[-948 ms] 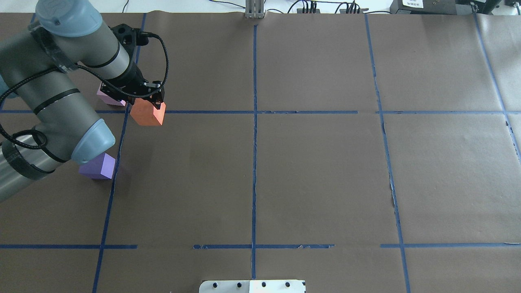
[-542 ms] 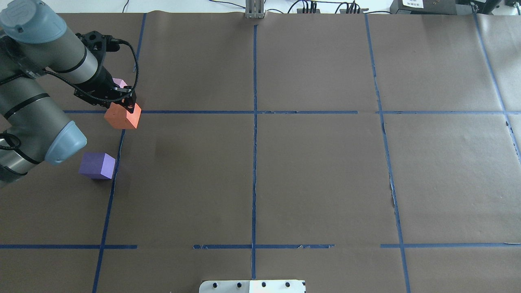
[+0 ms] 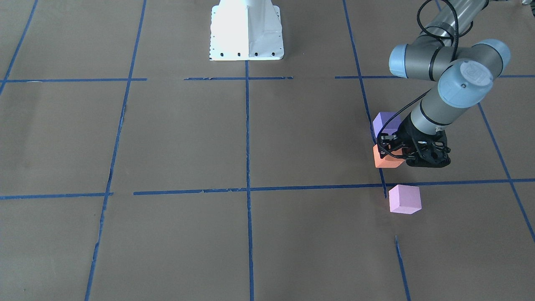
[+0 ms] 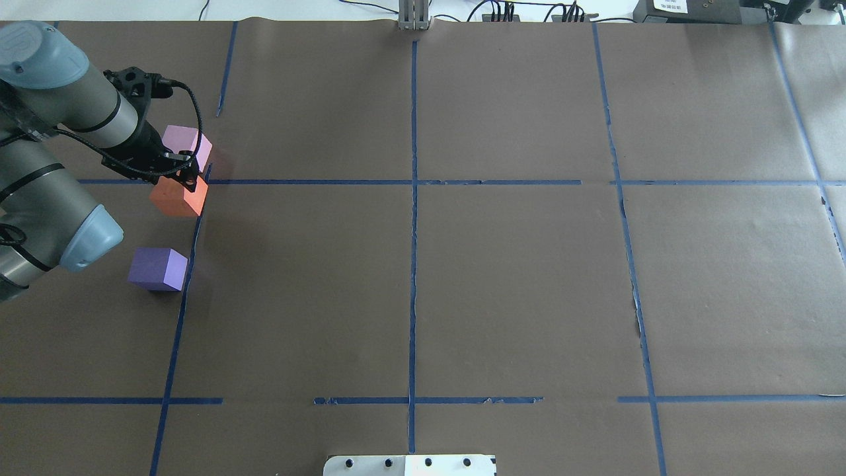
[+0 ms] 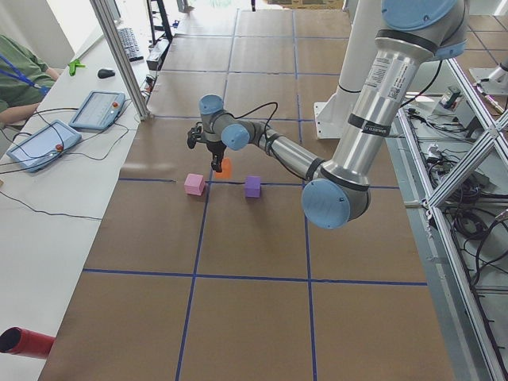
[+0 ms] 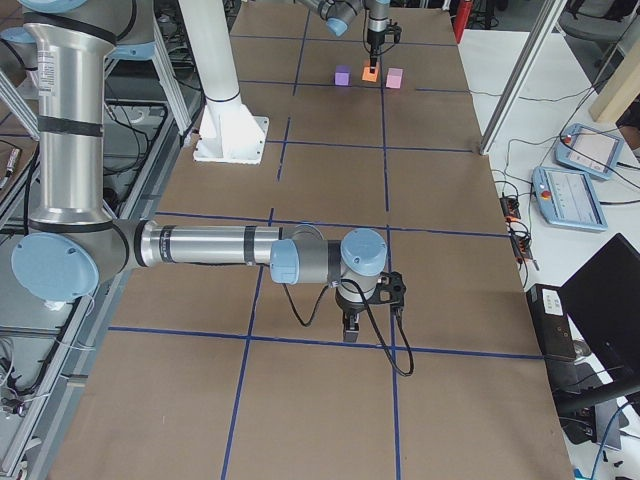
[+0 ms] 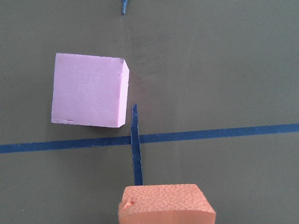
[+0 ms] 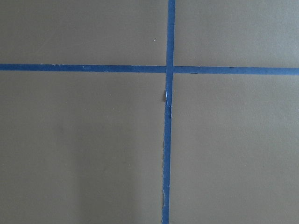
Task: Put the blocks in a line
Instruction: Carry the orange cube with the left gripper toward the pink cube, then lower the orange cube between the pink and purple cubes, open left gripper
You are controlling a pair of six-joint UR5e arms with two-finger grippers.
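Moved toward the left edge, the orange block (image 4: 177,198), gripped by the left claw (image 4: 184,178), is between pink block (image 4: 185,141) and purple block (image 4: 157,268); right claw (image 6: 352,326): cannot tell.

Blue tape lines (image 4: 413,264) grid the brown paper (image 4: 515,297); 2 tablets (image 5: 97,109) lie on a white side table (image 5: 48,230).

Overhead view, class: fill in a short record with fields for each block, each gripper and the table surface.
orange block: held by the left gripper, between the other two blocks
pink block: on the table, farther from the robot
purple block: on the table, nearer the robot
left gripper: shut on the orange block
right gripper: over bare table, far from the blocks; state cannot be told
table: brown cover, blue grid lines
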